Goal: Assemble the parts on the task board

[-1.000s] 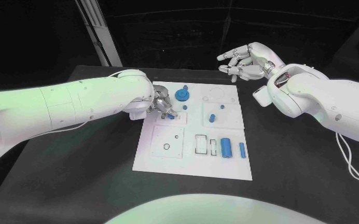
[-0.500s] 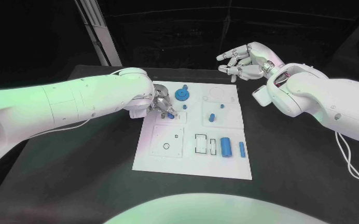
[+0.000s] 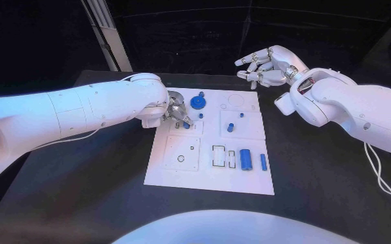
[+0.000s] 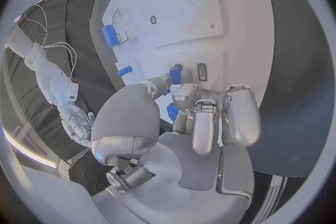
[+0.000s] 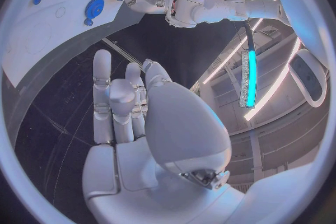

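Left silver hand (image 3: 175,114) of mine sits on left side of flat white task board (image 3: 213,165), pinching small blue peg part (image 3: 186,124). Right silver hand (image 3: 265,66) floats past board's far right corner, fingers spread, holding nothing.

Left wrist view: fingertips (image 4: 183,95) pinch blue peg (image 4: 175,74) against white board (image 4: 210,17).

Right wrist view: my right hand (image 5: 126,101) empty, fingers partly curled, board (image 5: 35,22) well apart.

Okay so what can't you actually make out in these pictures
- Head view: the left hand is mostly hidden behind its own arm, so its hold on the small blue part is unclear.
- Left wrist view: the fingers cover the slot under that part on the task board.
- Head view: the black-outlined slots are too small to tell their depth.
- The right hand hangs above the table, holding nothing.
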Available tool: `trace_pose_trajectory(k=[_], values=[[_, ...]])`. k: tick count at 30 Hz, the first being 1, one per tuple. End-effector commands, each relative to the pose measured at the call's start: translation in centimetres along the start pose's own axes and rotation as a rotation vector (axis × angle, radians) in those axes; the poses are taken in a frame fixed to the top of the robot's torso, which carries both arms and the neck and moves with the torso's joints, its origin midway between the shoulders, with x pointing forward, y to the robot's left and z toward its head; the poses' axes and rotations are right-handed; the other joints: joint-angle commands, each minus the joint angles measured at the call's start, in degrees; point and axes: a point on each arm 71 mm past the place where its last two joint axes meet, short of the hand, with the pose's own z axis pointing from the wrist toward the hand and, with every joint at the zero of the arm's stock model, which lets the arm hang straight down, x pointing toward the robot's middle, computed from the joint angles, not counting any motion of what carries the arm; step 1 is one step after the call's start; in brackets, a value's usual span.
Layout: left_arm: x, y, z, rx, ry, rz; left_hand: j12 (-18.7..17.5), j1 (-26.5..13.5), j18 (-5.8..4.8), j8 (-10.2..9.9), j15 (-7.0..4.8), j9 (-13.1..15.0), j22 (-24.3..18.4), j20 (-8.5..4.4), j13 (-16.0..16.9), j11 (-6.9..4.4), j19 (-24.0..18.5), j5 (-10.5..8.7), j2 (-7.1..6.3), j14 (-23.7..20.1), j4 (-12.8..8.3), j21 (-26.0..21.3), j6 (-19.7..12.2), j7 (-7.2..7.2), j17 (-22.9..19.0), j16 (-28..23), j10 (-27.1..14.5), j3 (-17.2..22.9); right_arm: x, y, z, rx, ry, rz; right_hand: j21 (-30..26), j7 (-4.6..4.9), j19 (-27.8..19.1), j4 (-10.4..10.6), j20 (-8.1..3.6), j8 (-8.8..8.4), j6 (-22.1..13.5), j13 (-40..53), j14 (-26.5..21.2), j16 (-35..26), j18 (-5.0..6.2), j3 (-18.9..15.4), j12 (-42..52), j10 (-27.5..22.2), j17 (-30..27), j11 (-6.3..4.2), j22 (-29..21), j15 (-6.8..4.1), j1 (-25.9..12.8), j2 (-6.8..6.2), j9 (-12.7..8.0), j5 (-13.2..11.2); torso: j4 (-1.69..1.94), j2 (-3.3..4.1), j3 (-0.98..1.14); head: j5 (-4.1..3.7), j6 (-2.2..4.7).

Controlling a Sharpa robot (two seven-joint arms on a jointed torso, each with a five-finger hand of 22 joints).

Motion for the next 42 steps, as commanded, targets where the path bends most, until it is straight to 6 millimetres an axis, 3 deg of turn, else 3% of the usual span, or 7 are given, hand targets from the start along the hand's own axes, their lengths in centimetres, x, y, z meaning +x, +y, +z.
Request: trace_pose_trajectory(k=[1, 8, 28, 36, 42], values=[[0.4, -0.2, 0.1, 0.008, 0.020, 0.006, 0.5, -0.5, -0.73, 0.3, -0.43, 0.0, 0.2, -0.02, 0.4, -0.01, 0.4, -0.01, 0.07, 6.2, 0.0, 0.3, 0.4, -0.06, 15.1, 0.2, 0.7, -0.3, 0.0, 0.2, 0.1, -0.006, 0.008, 0.000, -0.2, 0.01, 0.3, 0.1, 0.06, -0.15, -0.4, -0.1, 0.3, -0.4, 0.28, 0.3, -0.1, -0.4, -0.1, 0.12, -0.1, -0.07, 0.2, -0.19, -0.1, 0.2, 0.00, -0.03, 0.00, -0.07, -0.02], [0.3, -0.2, 0.1, 0.005, 0.017, 0.004, 0.7, -1.9, -0.76, 0.2, -0.53, -0.2, 0.3, -0.14, 0.7, -0.11, 0.4, -0.04, -0.35, 6.2, 0.6, 0.4, 1.0, -0.16, 15.1, 0.2, 1.0, -1.5, 0.1, 0.2, 0.1, -0.007, 0.008, 0.000, -0.2, 0.02, 0.3, 0.2, 0.07, -0.15, -0.4, -0.1, 0.3, -0.5, 0.27, 0.3, -0.1, -0.4, -0.2, 0.13, -0.1, -0.06, 0.1, -0.21, -0.1, 0.3, 0.00, 0.00, 0.02, -0.04, 0.00], [0.2, -0.2, 0.3, -0.010, 0.020, 0.008, 1.4, -6.9, -0.98, -0.1, -0.65, -1.0, 1.5, -0.30, 1.7, -0.17, 0.9, -0.09, -0.75, 6.2, 5.0, 1.0, 2.2, -0.24, 15.1, 0.2, 1.6, -8.0, 0.1, 0.2, 0.1, -0.007, 0.013, 0.001, -0.4, 0.06, 0.0, 0.6, 0.14, -0.21, -0.5, -0.4, 0.0, -1.3, 0.26, 0.6, -0.2, -0.7, -0.8, 0.20, -0.2, 0.03, -0.2, -0.37, -0.1, 0.3, 0.01, -0.04, -0.01, -0.16, 0.04], [-0.1, 0.4, 0.0, -0.010, -0.007, -0.013, 1.5, -10.4, -1.09, 0.0, -0.82, -1.2, 2.2, -0.44, 1.9, -0.35, 1.2, -0.20, -2.88, 6.2, 8.9, 1.3, 2.6, -0.48, 15.1, 0.2, 1.8, -15.6, 0.1, 0.1, 0.1, -0.007, 0.013, 0.001, -0.5, 0.09, -0.1, 0.8, 0.18, -0.24, -0.6, -0.5, -0.1, -1.6, 0.25, 0.6, -0.2, -0.8, -0.9, 0.24, -0.2, 0.07, -0.4, -0.46, -0.1, 0.3, 0.03, -0.05, -0.05, -0.26, 0.14], [-1.4, 0.3, -1.0, 0.017, -0.051, -0.041, 1.0, -9.9, -1.01, 0.0, -0.92, -1.2, 1.9, -0.59, 1.2, -0.42, 1.1, -0.17, -2.91, 6.2, 10.3, 1.0, 2.3, -0.51, 15.1, 0.2, 1.4, -20.8, 0.1, 0.1, 0.1, -0.006, 0.013, 0.000, -0.6, 0.10, -0.1, 0.9, 0.20, -0.25, -0.7, -0.6, -0.1, -1.6, 0.25, 0.6, -0.2, -0.8, -0.9, 0.25, -0.2, 0.08, -0.5, -0.50, -0.1, 0.2, 0.01, -0.03, -0.02, -0.32, 0.29]])
